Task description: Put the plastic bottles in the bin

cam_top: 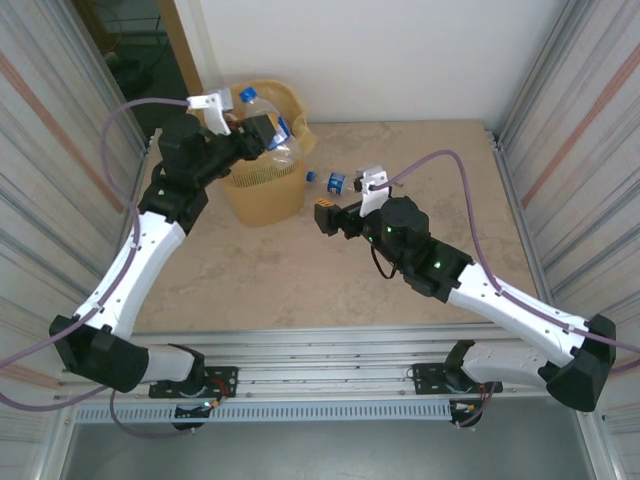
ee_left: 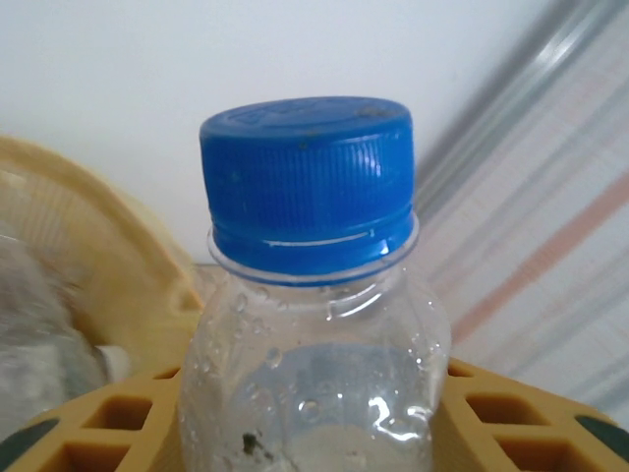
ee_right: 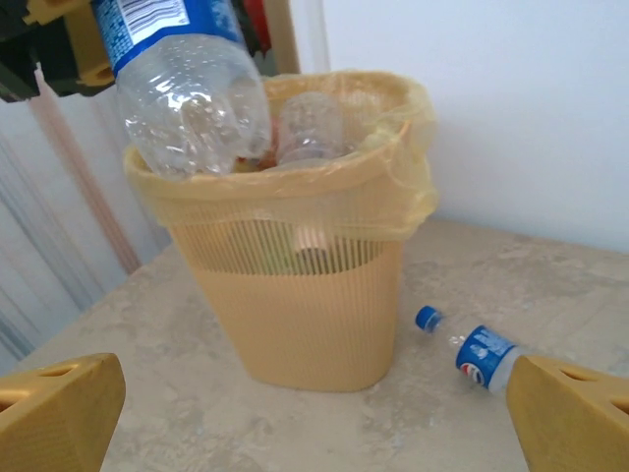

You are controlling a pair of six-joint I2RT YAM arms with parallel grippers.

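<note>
1. Now, in the top external view, your left tool is clamped on the held bottle. It hangs over the bin, which stands at the far left of the tabletop. Your right tool has its jaws spread wide with nothing between them. It sits near the lying bottle, which is just right of the bin.

2. In the left wrist view, the yellow fingers flank the held bottle below its shoulder, so the grip looks secure. The blue cap is screwed on. Its top carries raised marks that I cannot read, and droplets cling inside the clear wall.

3. In the right wrist view, the held bottle's base hangs over the bin's left rim rather than over the middle.
   - I'd carry it further over the opening before you let go.
   - The bin already holds bottles close to the rim, so a drop near the edge may roll out.
   - The held bottle's blue label shows a barcode, but its lettering is too small to read.
   - The lying bottle's label has a round red, white and blue emblem, and I can't make out any name.
</note>
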